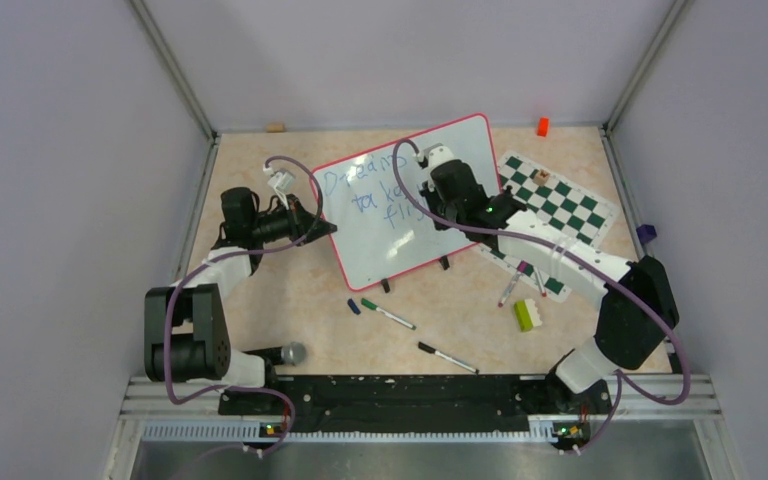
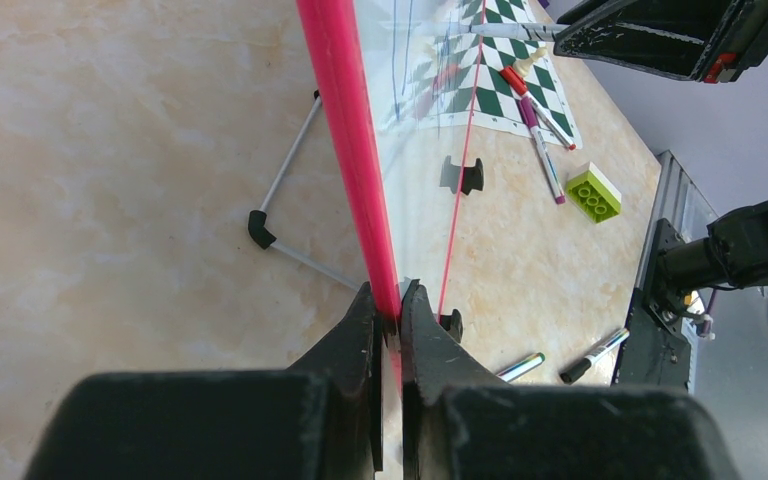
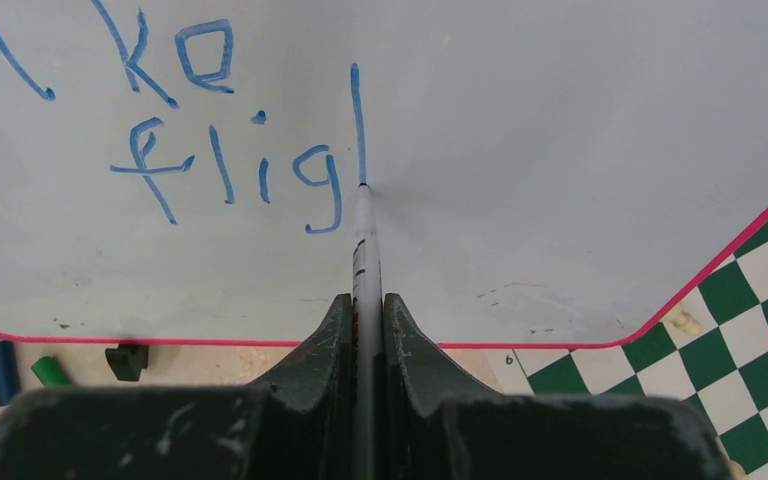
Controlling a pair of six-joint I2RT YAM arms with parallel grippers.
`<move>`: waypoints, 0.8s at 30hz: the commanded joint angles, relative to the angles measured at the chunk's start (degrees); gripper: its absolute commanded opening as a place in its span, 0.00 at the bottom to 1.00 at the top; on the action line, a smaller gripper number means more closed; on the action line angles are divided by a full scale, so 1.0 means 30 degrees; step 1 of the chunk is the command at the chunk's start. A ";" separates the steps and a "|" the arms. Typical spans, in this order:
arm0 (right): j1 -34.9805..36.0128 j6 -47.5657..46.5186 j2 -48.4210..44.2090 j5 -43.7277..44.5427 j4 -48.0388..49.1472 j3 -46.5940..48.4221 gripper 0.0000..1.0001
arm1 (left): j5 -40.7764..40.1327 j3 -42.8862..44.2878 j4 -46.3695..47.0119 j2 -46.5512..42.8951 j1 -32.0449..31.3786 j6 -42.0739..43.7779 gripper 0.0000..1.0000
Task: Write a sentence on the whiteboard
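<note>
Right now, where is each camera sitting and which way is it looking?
Top external: above and behind the robot, looking down on the red-framed white whiteboard; left arm and right arm show.
Left wrist: on the left arm, looking along the board's red edge; the left tool pinches it.
Right wrist: on the right arm, facing the blue handwritten sentence; the right tool holds a thin white marker pen.
Shared: both wrist views show the green-and-white checkered chess mat.

Whiteboard (image 3: 560, 120): glossy, smooth white face, red plastic-looking rim. Table (image 2: 110, 150): smooth, marble-patterned beige. Right tool (image 3: 367, 302): matt black, scuffed.
</note>
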 commanded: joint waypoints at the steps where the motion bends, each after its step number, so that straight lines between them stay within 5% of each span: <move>1: -0.0254 0.0169 -0.0333 -0.0118 0.0580 0.0428 0.00 | -0.0809 -0.0171 -0.0350 -0.0013 -0.0418 0.3039 0.00; 24: -0.0547 -0.0157 0.0649 -0.0064 0.0334 0.2227 0.00 | -0.0808 -0.0100 -0.0413 0.0037 -0.0431 0.3039 0.00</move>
